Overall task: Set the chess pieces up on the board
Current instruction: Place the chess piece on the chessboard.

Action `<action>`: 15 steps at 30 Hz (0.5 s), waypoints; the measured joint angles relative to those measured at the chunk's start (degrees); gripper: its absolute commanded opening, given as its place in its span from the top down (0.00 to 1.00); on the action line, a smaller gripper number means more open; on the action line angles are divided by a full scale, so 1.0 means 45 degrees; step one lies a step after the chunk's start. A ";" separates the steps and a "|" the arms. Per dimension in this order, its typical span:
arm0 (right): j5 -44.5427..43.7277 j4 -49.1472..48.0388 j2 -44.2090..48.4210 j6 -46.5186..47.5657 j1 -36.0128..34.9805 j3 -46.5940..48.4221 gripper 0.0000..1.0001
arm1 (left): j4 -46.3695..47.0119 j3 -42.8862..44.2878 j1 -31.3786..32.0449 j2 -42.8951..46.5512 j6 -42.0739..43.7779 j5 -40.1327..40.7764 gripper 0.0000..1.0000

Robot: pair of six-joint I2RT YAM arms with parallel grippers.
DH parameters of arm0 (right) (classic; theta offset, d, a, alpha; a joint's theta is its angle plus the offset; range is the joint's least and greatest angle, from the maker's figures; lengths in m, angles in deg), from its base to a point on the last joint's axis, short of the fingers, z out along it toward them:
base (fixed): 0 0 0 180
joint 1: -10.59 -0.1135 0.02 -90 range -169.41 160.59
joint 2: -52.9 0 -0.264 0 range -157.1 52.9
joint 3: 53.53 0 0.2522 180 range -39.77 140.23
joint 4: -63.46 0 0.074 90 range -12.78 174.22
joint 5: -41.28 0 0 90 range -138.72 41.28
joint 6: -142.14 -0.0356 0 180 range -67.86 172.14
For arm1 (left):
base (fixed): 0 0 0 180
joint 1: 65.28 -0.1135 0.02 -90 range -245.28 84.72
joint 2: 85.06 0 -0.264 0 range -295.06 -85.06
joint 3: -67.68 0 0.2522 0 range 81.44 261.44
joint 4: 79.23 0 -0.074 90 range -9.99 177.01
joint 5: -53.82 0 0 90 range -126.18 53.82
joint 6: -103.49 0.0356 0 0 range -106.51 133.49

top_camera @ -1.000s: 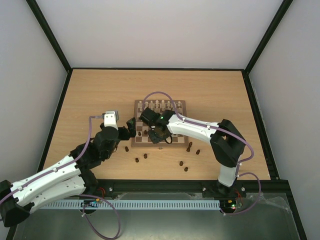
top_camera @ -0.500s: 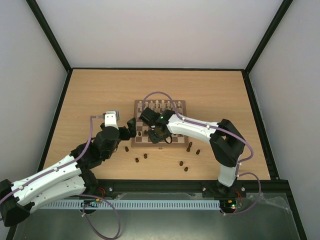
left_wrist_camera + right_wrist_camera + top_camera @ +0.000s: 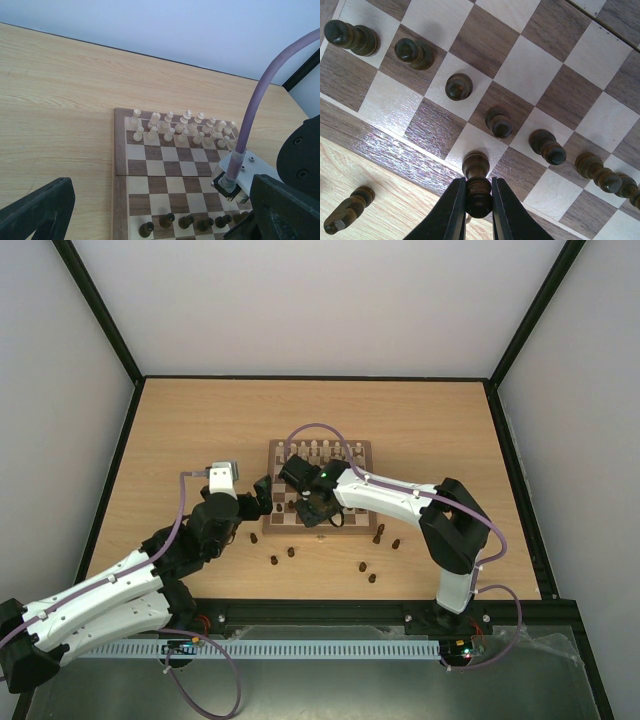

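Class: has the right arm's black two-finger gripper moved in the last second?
No; the right gripper stays at the checkered wooden chessboard's near edge, top view.

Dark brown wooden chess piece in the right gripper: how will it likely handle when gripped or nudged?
Probably rigid and light: the dark brown wooden chess piece, pinched by the right gripper, is small solid-looking wood. Likely tippy when nudged: it looks tall and narrow. Its rounded turned profile could slip, or roll if it falls.
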 measured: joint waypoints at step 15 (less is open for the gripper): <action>0.0034 -0.0068 -0.0005 0.0024 0.0000 0.0000 0.76 | 0.0005 0.0000 0.0000 -0.0029 0.0000 0.0010 0.01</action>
